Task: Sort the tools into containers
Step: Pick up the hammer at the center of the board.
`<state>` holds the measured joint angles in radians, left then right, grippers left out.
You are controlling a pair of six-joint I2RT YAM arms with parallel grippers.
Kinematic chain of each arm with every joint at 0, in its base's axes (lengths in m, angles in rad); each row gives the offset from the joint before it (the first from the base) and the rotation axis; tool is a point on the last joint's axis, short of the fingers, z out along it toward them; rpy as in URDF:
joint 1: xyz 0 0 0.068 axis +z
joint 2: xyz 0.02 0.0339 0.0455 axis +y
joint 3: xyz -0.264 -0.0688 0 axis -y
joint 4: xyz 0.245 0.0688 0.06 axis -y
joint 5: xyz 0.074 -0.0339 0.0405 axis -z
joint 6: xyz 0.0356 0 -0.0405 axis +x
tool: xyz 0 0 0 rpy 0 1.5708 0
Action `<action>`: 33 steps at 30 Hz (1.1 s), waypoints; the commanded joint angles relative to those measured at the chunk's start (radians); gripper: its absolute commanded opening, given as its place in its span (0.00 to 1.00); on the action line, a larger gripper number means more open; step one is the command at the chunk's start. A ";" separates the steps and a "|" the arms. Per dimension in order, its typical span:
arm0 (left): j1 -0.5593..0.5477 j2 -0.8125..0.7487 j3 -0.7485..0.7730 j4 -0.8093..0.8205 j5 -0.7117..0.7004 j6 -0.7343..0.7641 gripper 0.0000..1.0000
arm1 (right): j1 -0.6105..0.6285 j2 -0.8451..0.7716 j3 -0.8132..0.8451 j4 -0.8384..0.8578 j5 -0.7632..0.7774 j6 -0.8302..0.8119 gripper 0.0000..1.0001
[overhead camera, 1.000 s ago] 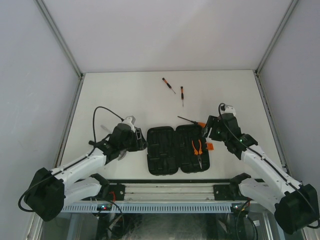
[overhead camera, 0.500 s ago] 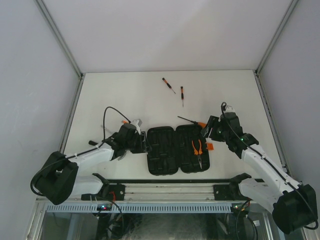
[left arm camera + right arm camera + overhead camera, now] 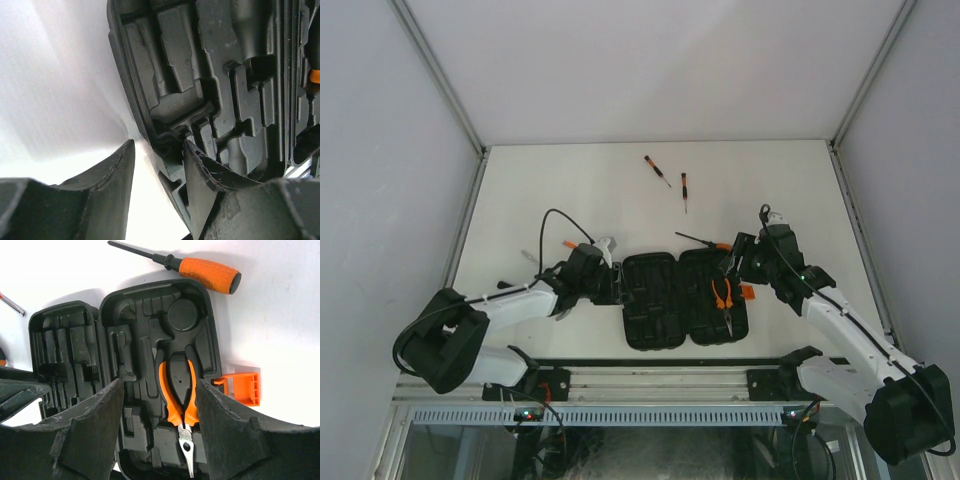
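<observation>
One open case [image 3: 645,300] holds one pair of pliers [image 3: 723,298]; three screwdrivers [image 3: 684,190] lie above it. Left gripper [image 3: 159,145] half-open astride its rim, right gripper [image 3: 160,385] wide, empty; items [image 3: 568,243] by left arm indistinct.

I see my white worktop [image 3: 570,190] carrying the open tool case [image 3: 665,300], an orange-handled screwdriver [image 3: 705,241] just behind it, and two thin screwdrivers [image 3: 657,170] farther back.

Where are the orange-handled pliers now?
In the top view, the orange-handled pliers lie inside the right half of the open black plastic tool case, beside its orange latch.
</observation>
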<state>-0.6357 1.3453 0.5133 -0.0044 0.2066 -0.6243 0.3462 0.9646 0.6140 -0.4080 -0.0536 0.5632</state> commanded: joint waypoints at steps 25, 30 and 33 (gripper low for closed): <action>0.099 -0.509 0.051 -0.339 -0.359 0.014 0.57 | -0.053 -0.023 0.033 0.011 0.005 0.038 0.61; 0.137 -0.529 0.046 -0.386 -0.423 -0.010 0.56 | -0.053 -0.031 0.030 -0.003 0.005 0.030 0.61; 0.145 -0.528 0.044 -0.415 -0.459 -0.036 0.56 | -0.053 -0.042 0.026 -0.006 -0.003 0.031 0.61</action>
<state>-0.5072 0.8284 0.5686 -0.3733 -0.1680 -0.6189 0.3004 0.9535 0.6140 -0.4229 -0.0536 0.5907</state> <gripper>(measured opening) 0.566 0.615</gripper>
